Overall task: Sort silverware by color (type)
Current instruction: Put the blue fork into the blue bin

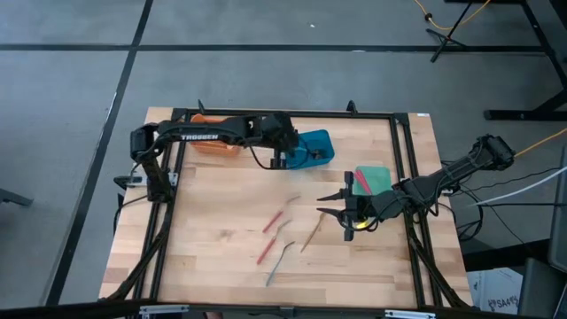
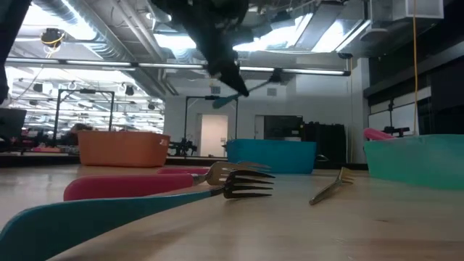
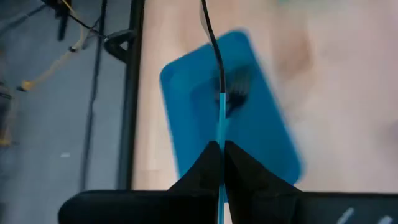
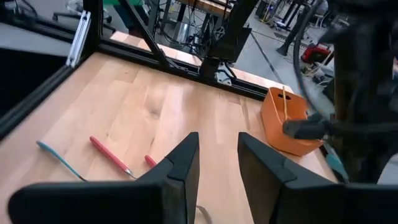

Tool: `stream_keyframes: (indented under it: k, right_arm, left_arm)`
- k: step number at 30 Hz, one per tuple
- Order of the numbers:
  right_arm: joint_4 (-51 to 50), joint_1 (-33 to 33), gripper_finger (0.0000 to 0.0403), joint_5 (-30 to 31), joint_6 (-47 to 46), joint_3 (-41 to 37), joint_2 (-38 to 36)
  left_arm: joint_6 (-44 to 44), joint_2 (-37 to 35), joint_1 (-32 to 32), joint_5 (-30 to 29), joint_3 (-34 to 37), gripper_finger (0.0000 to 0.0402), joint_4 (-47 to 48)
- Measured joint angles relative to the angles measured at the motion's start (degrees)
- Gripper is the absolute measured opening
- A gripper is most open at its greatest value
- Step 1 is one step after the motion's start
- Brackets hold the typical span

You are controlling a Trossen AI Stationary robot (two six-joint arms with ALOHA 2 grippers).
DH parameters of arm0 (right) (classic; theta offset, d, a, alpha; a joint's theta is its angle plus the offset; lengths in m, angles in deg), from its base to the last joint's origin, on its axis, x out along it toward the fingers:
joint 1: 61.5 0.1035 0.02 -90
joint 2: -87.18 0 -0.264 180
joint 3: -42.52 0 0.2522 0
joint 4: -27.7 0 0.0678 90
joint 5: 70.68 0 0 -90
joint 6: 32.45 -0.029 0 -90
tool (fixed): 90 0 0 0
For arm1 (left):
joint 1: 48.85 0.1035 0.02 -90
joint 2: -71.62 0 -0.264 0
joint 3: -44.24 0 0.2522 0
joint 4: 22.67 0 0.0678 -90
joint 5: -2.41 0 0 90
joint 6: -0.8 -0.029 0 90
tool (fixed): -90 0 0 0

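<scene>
My left gripper (image 1: 285, 158) hangs above the blue bin (image 1: 312, 149), shut on a teal-handled fork (image 3: 222, 118). In the low view this fork (image 2: 232, 98) shows high above the table. My right gripper (image 1: 332, 205) is open and hovers over the table beside the green bin (image 1: 374, 180), touching nothing. Loose on the wood lie two red utensils (image 1: 275, 221) (image 1: 265, 251), a teal-grey one (image 1: 278, 263) and a gold one (image 1: 311, 236). The orange bin (image 1: 213, 144) sits under my left arm. My left gripper pinches the fork's teal handle (image 3: 222, 134) between its two fingers (image 3: 205, 163), coming from above and pointing down. The fork runs on along the fingers, with its tine end (image 3: 235, 96) over the inside of the blue bin (image 3: 261, 134). It is lifted clear of table and bin.
A black frame rail (image 1: 403, 168) borders the table. A red utensil (image 1: 364, 181) lies in the green bin. The held utensil's dark neck (image 3: 210, 31) crosses the left wrist view. In the right wrist view a teal utensil (image 4: 59, 158) and a red one (image 4: 112, 155) lie ahead of the open fingers.
</scene>
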Motion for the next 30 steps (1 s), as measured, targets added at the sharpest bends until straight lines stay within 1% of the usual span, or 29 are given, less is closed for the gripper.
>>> stream_keyframes:
  k: [6,11,16,21,30]
  right_arm:
    - [-3.02,0.00,0.0101,2.16,5.11,0.00,0.00]
    - [-3.23,0.00,0.0101,5.62,6.68,0.00,0.00]
    - [-3.49,0.00,0.0101,7.44,6.72,0.00,0.00]
    - [-3.98,-0.01,0.0101,8.16,6.70,0.00,0.00]
    - [-4.11,0.00,0.0101,8.09,6.71,0.00,0.00]
  left_arm:
    - [-10.44,4.64,2.00,-5.56,0.02,0.0000,0.26]
    - [-15.22,7.29,2.68,-9.04,0.02,0.0000,0.43]
    - [-20.22,9.63,2.62,-13.83,0.02,0.0000,0.45]
    - [-20.83,11.87,2.39,-15.35,0.04,0.0003,0.46]
    - [-20.77,11.92,1.81,-15.71,0.04,0.0014,0.13]
